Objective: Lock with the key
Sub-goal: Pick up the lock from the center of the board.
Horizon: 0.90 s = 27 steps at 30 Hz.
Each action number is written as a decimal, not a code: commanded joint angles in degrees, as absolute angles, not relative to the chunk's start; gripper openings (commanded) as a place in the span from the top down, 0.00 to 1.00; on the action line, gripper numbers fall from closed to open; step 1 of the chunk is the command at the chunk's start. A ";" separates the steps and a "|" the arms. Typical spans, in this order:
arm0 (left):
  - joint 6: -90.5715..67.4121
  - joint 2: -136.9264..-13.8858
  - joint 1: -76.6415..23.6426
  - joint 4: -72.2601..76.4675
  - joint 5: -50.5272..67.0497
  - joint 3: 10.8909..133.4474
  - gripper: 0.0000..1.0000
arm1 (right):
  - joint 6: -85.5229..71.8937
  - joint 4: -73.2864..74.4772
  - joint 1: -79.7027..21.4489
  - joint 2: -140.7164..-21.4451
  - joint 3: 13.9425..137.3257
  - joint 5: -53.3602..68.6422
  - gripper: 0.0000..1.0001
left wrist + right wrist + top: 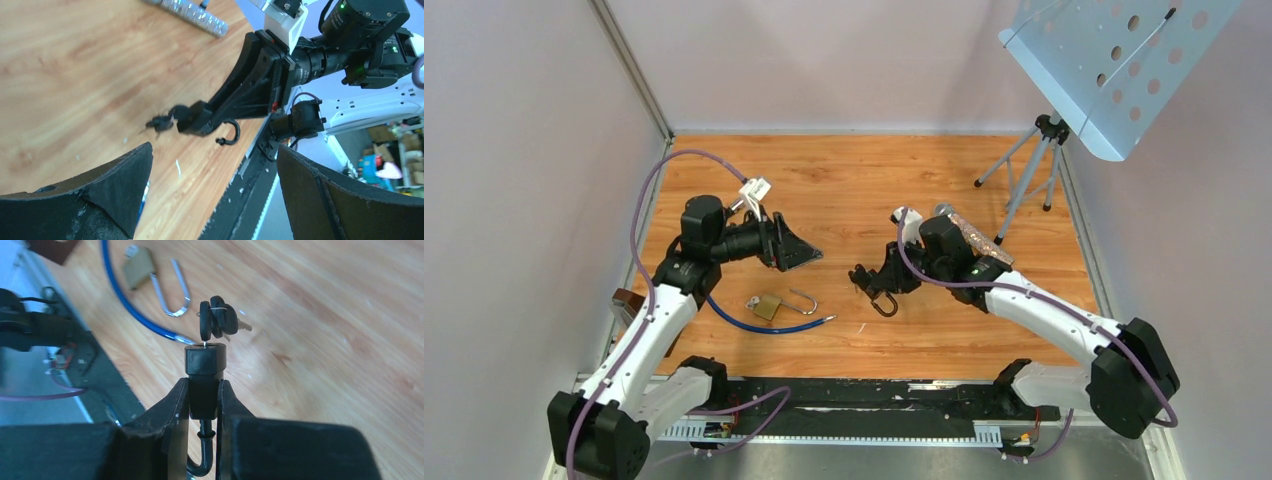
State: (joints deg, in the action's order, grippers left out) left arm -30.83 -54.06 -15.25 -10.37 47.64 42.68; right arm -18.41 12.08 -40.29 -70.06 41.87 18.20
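Left tool (pixel 796 247): fingers spread wide, holding nothing, hanging over the left part of the counter (pixel 874 180) and turned toward the right arm. Just near of it, a brass padlock (pixel 767 306) lies flat on the wood with its bow (pixel 804 300) swung open. A blue cable (pixel 769 326) curves along its near side; neither tool touches either one. Toward the middle, the right tool (pixel 203 390) is clamped on the body of a black padlock (pixel 204 360), which is held clear of the counter. The bunch of keys (pixel 216 320) stands out of the padlock's far end. One blade appears to sit in the keyhole, though the wrist view shows only a thin sliver of metal there. The black padlock's hook (pixel 230 136) hangs out of the opposite end of the body, one leg free, so the lock reads as open. Judgement on progress: the lock is picked up and the key seems seated, which is the early part of the job. Left to do: press the hook home into the body, then turn the key to secure it. The empty left tool looks placed to take either the hook or the keys. No sign in these views that locking has been done.
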 commanded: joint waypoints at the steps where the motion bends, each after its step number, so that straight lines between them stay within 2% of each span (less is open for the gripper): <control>1: -23.89 -55.95 -16.52 -3.98 50.99 47.78 0.00 | -17.41 10.94 -39.90 -66.26 50.16 27.68 1.00; 7: -17.68 -64.08 -22.28 0.71 60.09 52.44 0.00 | -17.94 12.37 -39.81 -64.91 54.67 34.19 1.00; 10: -9.64 -68.64 -24.62 -8.31 63.11 55.97 0.00 | -18.72 12.93 -39.81 -64.20 55.98 36.64 1.00; 13: -6.44 -70.14 -25.47 -10.48 64.69 56.29 0.01 | -19.43 13.26 -39.81 -63.45 56.43 39.67 1.00; 16: -7.16 -69.38 -26.43 -6.58 66.80 54.01 0.04 | -20.06 13.28 -39.97 -62.63 56.86 43.12 1.00; 19: -8.64 -67.90 -28.78 -0.68 67.16 50.52 0.01 | -21.20 13.41 -39.99 -62.47 57.43 43.96 1.00; 24: -9.97 -68.86 -30.50 2.84 68.20 48.82 0.02 | -22.64 13.21 -39.99 -62.61 58.40 45.62 1.00; 26: -11.18 -70.91 -30.92 3.06 69.32 49.43 0.05 | -23.13 12.99 -39.92 -63.06 59.01 45.95 1.00; 27: -11.52 -71.36 -31.06 3.44 69.74 49.78 0.11 | -23.19 12.93 -39.98 -63.36 59.32 46.01 1.00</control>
